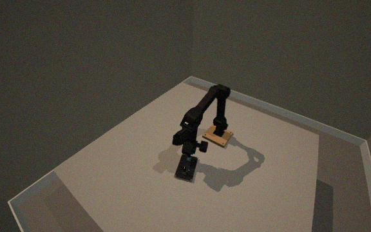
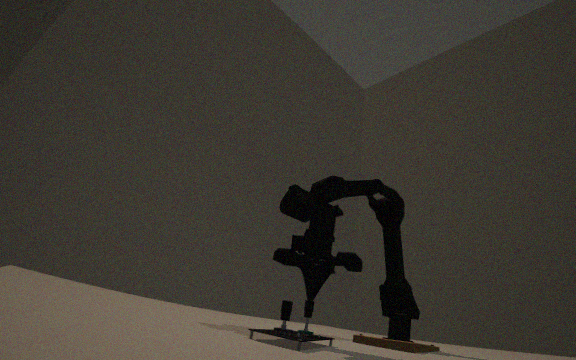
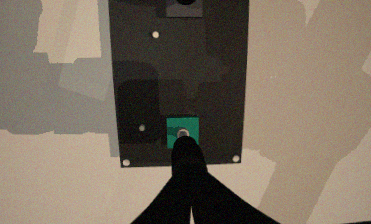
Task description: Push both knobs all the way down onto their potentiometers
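Dim greenish-grey walls (image 1: 92,58) (image 2: 168,150) surround pale tabletop (image 1: 269,161) (image 2: 93,320) (image 3: 16,175); end effector (image 1: 189,155) (image 2: 310,299) (image 3: 189,172) closed, empty, above board (image 1: 185,175) (image 2: 273,333) (image 3: 211,60).

Arm (image 1: 205,102) (image 2: 392,250) is all matte black, slim straight links between chunky rounded joints, blocky lobes at both sides of the wrist, tool (image 1: 189,155) (image 2: 310,300) (image 3: 189,172) black too with fingers tapering to a narrow tip, no markings legible in this light.
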